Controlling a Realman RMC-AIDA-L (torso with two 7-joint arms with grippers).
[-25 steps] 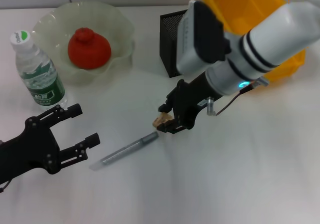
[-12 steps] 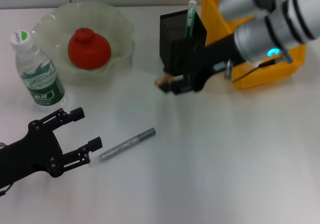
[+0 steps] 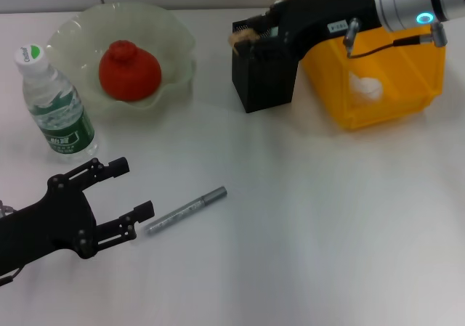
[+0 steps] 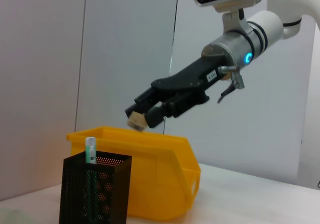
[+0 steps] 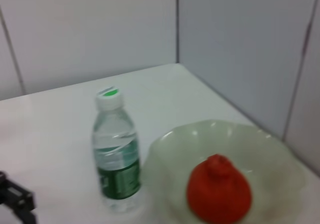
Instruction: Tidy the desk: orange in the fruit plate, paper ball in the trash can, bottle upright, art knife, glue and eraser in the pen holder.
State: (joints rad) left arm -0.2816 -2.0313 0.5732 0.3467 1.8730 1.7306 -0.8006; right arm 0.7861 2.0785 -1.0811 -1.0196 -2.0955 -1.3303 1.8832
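While I hold the right gripper [image 3: 243, 38] over the holder [image 3: 263, 75], jaws clamped on eraser [image 3: 237, 38], knife [image 3: 186, 211] lies pointing two o'clock, left gripper [image 3: 123, 194] spread open.

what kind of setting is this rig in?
Likely a lab or office mock-up of a desk: a plain white table against bare grey wall panels, set with desk props, namely a black mesh pen holder, a yellow trash can and a water bottle.

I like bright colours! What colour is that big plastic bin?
Bright yellow, the big rectangular plastic bin shows best in the head view.
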